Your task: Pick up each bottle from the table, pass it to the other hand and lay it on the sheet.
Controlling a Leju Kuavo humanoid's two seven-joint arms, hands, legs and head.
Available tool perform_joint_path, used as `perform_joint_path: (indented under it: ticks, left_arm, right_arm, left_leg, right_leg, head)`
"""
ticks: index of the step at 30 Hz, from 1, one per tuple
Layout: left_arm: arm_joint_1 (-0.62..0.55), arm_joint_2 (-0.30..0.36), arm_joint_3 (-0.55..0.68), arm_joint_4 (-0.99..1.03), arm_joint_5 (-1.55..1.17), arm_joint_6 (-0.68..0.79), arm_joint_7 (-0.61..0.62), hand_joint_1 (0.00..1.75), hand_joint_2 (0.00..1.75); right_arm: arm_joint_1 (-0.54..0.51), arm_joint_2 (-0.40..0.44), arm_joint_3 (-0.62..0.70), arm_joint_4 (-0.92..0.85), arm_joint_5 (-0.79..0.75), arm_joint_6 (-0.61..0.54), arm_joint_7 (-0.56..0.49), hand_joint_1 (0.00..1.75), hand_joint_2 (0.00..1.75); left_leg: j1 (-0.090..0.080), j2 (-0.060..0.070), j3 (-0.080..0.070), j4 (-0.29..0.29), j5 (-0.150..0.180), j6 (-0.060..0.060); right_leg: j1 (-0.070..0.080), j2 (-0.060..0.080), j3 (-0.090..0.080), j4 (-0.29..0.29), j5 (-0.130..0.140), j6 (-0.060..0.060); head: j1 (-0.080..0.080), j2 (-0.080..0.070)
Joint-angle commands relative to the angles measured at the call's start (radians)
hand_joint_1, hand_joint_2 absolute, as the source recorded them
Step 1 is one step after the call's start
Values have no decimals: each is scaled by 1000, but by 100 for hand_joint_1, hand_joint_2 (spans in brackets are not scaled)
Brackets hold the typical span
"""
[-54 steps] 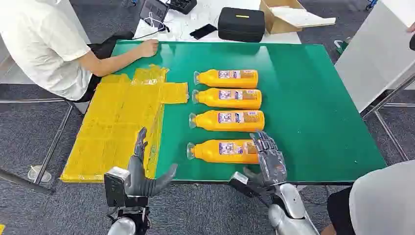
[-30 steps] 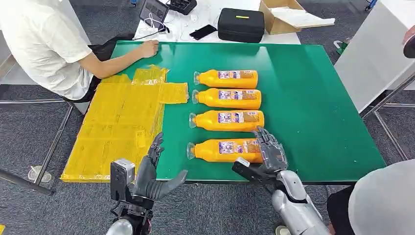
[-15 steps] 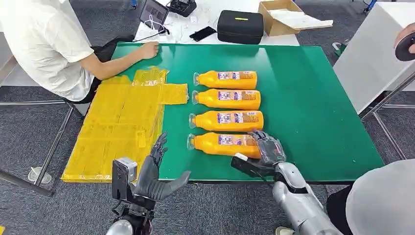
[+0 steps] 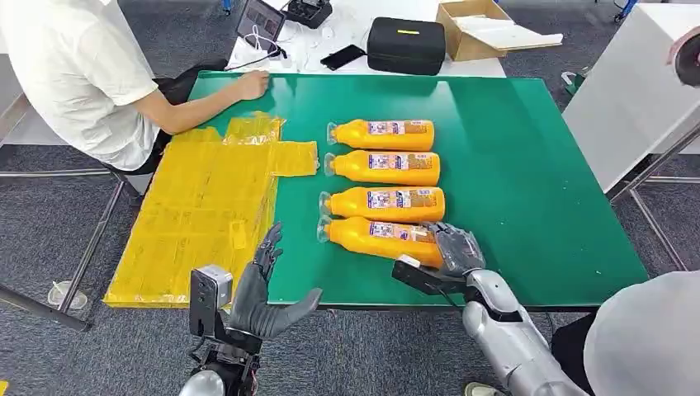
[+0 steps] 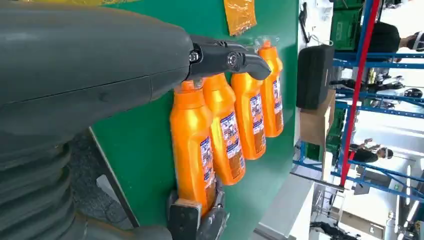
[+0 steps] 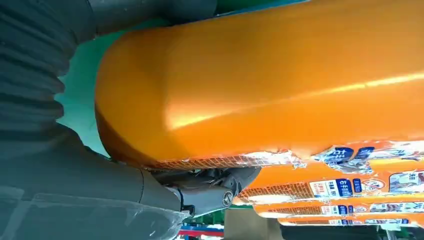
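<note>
Right hand (image 4: 456, 250) gripped the base end of the nearest orange bottle (image 4: 380, 233) at the front of the green table (image 4: 528, 190), its neck angled against the next bottle (image 4: 384, 202) in a row of four. Left hand (image 4: 264, 289) waited with fingers spread beside the yellow sheet (image 4: 198, 214), holding nothing. A clean handover likely called for lifting the bottle clear of its neighbour before swinging it across, with the grip kept firm on the slick plastic.
</note>
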State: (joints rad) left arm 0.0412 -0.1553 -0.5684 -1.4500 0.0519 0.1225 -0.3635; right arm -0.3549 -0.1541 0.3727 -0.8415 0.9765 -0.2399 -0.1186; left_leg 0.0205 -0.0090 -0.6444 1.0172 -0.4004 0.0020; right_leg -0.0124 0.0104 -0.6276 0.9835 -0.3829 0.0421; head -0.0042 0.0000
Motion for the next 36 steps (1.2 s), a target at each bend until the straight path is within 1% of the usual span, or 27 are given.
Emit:
perform_joint_path:
  ticks: [1, 2, 4, 6, 7, 8, 11, 13, 15, 16, 18, 19, 22, 24, 25, 26, 27, 29, 30, 31, 32, 33, 34, 35, 36]
  left_arm:
    - [-22, 42, -27, 3, -4, 3, 1, 0, 175]
    - [-23, 43, -31, 4, -4, 3, 1, 0, 175]
    - [-22, 44, -35, 3, -4, 4, -2, 0, 175]
    - [-19, 44, -33, 4, -4, 12, -9, 0, 175]
    - [-18, 43, -30, 7, 11, 14, -16, 0, 175]
    - [-18, 43, -29, 8, 14, 17, -20, 0, 175]
    - [-17, 52, -42, 16, 7, 30, -40, 0, 175]
    - [-13, 70, -61, 26, 31, 4, -45, 0, 175]
    - [-6, 74, -69, 37, 32, 2, -59, 0, 175]
    - [0, 80, -72, 34, 35, -1, -71, 0, 175]
    - [17, 93, -75, 15, 53, -9, -83, 0, 175]
    - [21, 96, -75, 13, 62, -14, -82, 0, 175]
    - [30, 100, -65, 39, 115, -16, -43, 0, 175]
    - [29, 102, -67, 50, 122, -16, -42, 0, 175]
    - [26, 101, -67, 64, 141, -22, -38, 0, 175]
    - [25, 100, -65, 70, 147, -22, -38, 0, 175]
    - [21, 98, -63, 80, 157, -22, -37, 0, 175]
    - [8, 92, -55, 97, 172, -25, -35, 0, 175]
    - [3, 89, -54, 104, 173, -25, -34, 0, 175]
    - [-11, 83, -58, 119, 173, -28, -29, 0, 175]
    - [-23, 85, -73, 135, 161, -25, 5, 0, 175]
    - [-26, 82, -78, 140, 161, -26, 7, 0, 175]
    - [-28, 77, -80, 142, 177, -36, 12, 0, 175]
    - [-29, 76, -83, 138, 181, -42, 9, 0, 175]
    - [-29, 76, -85, 134, 180, -41, 9, 0, 175]
  right_arm:
    - [71, -2, -11, 52, -86, 35, -30, 175, 175]
    - [79, 1, -23, 49, -111, 42, -40, 175, 175]
    - [90, 6, -41, 45, -147, 47, -61, 175, 175]
    - [106, 24, -71, 32, -203, 36, -100, 175, 175]
    - [122, 42, -94, 8, -254, 11, -146, 175, 175]
    - [128, 49, -102, -3, -268, -1, -157, 175, 175]
    - [158, 87, -148, -75, -349, -53, -219, 175, 175]
    - [180, 112, -180, -137, -407, -77, -266, 175, 175]
    - [203, 127, -196, -186, -443, -93, -297, 175, 175]
    - [215, 133, -201, -209, -453, -101, -307, 175, 175]
    - [247, 148, -207, -274, -481, -103, -327, 175, 175]
    - [255, 151, -208, -288, -485, -108, -331, 175, 175]
    - [278, 159, -201, -321, -508, -90, -338, 175, 175]
    - [281, 163, -195, -325, -509, -88, -341, 175, 175]
    - [283, 168, -188, -331, -517, -89, -355, 175, 175]
    - [286, 175, -184, -340, -528, -87, -369, 175, 175]
    - [288, 179, -174, -352, -536, -84, -382, 175, 175]
    - [298, 197, -155, -399, -575, -68, -423, 175, 175]
    - [299, 201, -147, -411, -583, -63, -428, 175, 175]
    - [301, 210, -122, -440, -595, -54, -432, 175, 175]
    - [304, 210, -92, -465, -605, -46, -437, 175, 175]
    - [306, 206, -59, -484, -601, -47, -443, 175, 175]
    - [306, 194, -14, -503, -573, -49, -450, 166, 175]
    - [306, 192, 11, -513, -558, -53, -445, 164, 175]
    - [308, 192, 20, -520, -553, -59, -436, 164, 175]
  left_leg:
    - [0, -3, 4, -2, -1, 1]
    - [0, -2, 3, -1, 0, 0]
    - [0, -3, 4, -2, -1, 0]
    - [0, -3, 4, -2, -1, 1]
    - [0, -3, 6, -2, -1, 1]
    - [0, -2, 5, -2, -1, 1]
    - [1, -1, 4, -1, -1, 1]
    - [0, 0, 5, -2, -2, 1]
    - [0, 2, 4, -2, -2, 1]
    - [0, 1, 2, -1, -2, 0]
    - [0, 1, 4, -2, -3, 0]
    - [0, 0, 2, -1, -3, 0]
    - [-1, 1, 1, -1, -4, 1]
    - [0, 1, 0, -1, -3, 1]
    - [0, 1, -2, -1, -3, 0]
    - [-1, 1, 0, -1, -4, 1]
    - [0, 1, -2, -1, -3, 1]
    - [-1, 2, 1, -1, -5, 1]
    - [-1, 2, -1, -1, -4, 1]
    - [0, 1, -4, -1, -3, 1]
    - [-1, 1, -2, -1, -4, 1]
    - [0, 1, -5, -1, -3, 0]
    - [-1, 1, -3, -1, -3, 1]
    - [-1, 2, -1, 0, -4, 1]
    - [0, 2, -4, 0, -3, 1]
  right_leg:
    - [1, -5, 6, -2, -2, -2]
    - [1, -3, 4, -2, -1, -1]
    - [1, -4, 5, -2, -2, -2]
    - [1, -4, 5, -2, -2, -2]
    - [1, -5, 6, -2, -2, -2]
    - [1, -4, 5, -2, -2, -2]
    - [1, -3, 4, -1, -1, -1]
    - [1, -2, 5, -1, -2, -2]
    - [1, 0, 4, 0, -2, -2]
    - [1, 0, 2, 0, -1, -2]
    - [1, -1, 4, 0, -3, -2]
    - [0, -1, 2, 0, -2, -1]
    - [0, 0, 2, 1, -4, -2]
    - [0, 0, 0, 0, -3, -1]
    - [0, 0, -1, 0, -3, -1]
    - [0, 0, 0, 0, -4, -1]
    - [0, 0, -2, 0, -3, -1]
    - [0, 0, 1, 1, -5, -2]
    - [0, 0, -1, 0, -3, -1]
    - [0, 0, -4, 1, -3, -1]
    - [0, 0, -2, 1, -4, -2]
    - [0, 0, -4, 1, -2, -1]
    - [0, 0, -3, 1, -3, -1]
    - [0, 0, -1, 1, -4, -2]
    - [0, 1, -4, 1, -3, -1]
  head:
    - [0, 0]
    - [0, 0]
    - [0, 0]
    - [0, 0]
    - [0, 0]
    - [0, 0]
    - [0, 0]
    - [0, 0]
    - [0, 0]
    - [0, 0]
    - [0, 0]
    - [0, 0]
    - [0, 0]
    - [0, 0]
    - [0, 0]
    - [0, 0]
    - [0, 0]
    - [0, 0]
    - [0, 0]
    - [0, 0]
    - [0, 0]
    - [0, 0]
    - [0, 0]
    - [0, 0]
    - [0, 0]
